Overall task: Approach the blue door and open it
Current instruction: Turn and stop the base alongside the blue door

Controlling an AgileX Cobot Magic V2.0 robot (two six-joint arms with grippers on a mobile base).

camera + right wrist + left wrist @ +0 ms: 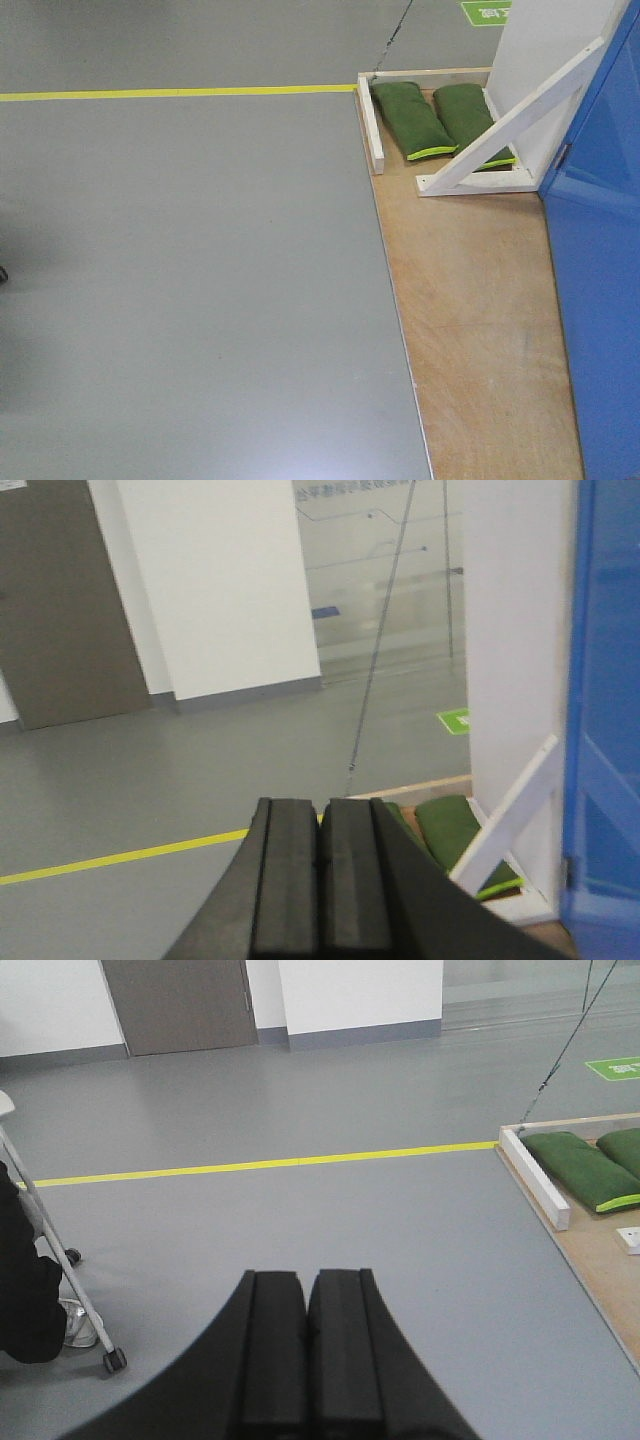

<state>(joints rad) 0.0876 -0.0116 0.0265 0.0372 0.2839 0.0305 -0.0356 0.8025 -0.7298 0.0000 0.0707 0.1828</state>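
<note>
The blue door stands at the far right of the front view, glossy, rising from the plywood base. It also shows at the right edge of the right wrist view. Its handle and lock are out of view. My left gripper is shut and empty, held over grey floor. My right gripper is shut and empty, pointing past the door's left side. Neither gripper touches the door.
A white frame panel with a diagonal brace stands left of the door. Two green sandbags lie on the base behind a white rail. A yellow floor line runs left. A wheeled chair leg and a person's foot are at left.
</note>
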